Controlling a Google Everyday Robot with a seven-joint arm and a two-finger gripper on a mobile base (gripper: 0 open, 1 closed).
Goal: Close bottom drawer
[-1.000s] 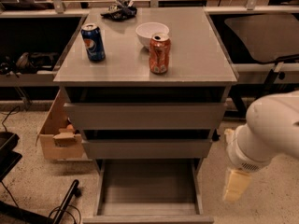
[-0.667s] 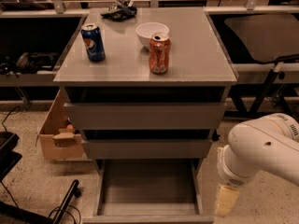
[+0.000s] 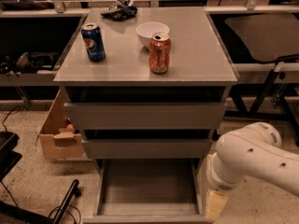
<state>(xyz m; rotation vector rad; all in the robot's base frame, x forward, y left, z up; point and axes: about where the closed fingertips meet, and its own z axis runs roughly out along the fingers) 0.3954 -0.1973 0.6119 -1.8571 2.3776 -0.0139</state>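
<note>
- Grey cabinet (image 3: pixel 219 111) at centre; its flat top serves as the counter (image 3: pixel 201 55).
- On the counter: blue soda can (image 3: pixel 93 42) upright at left; orange soda can (image 3: pixel 160 53) upright near the middle; white bowl (image 3: pixel 152 33) just beyond the orange can; a dark crumpled item (image 3: pixel 119 10) at the far edge. All stand well above the drawers.
- Top drawer front (image 3: pixel 145 115) and middle drawer front (image 3: pixel 147 148) each stand slightly out, with a dark gap above each.
- Bottom drawer (image 3: pixel 147 185) is pulled far out toward the near side. Its long grey tray is exposed and looks bare. Its front panel lies at the very near edge of the view.
- Cardboard box (image 3: pixel 58 134) sits on the floor just left of the cabinet, with an open flap. It is beside the drawer's track, not across it.
- Black gear (image 3: pixel 9 148) and cables at near left, well apart from the drawer.
- Dark panel (image 3: pixel 261 31) on a black frame at far right, behind the arm.
- Nothing lies between the drawer tray and the cabinet body.
- White arm (image 3: pixel 252 157) comes in from the right edge. A bulky rounded segment bends downward at the near right.
- End effector (image 3: pixel 215 206), cream-coloured, points down just beside the right near corner of the bottom drawer, outside the tray. Contact with the drawer: cannot tell. Apart or together: cannot tell, as its lower end runs off the near edge.
</note>
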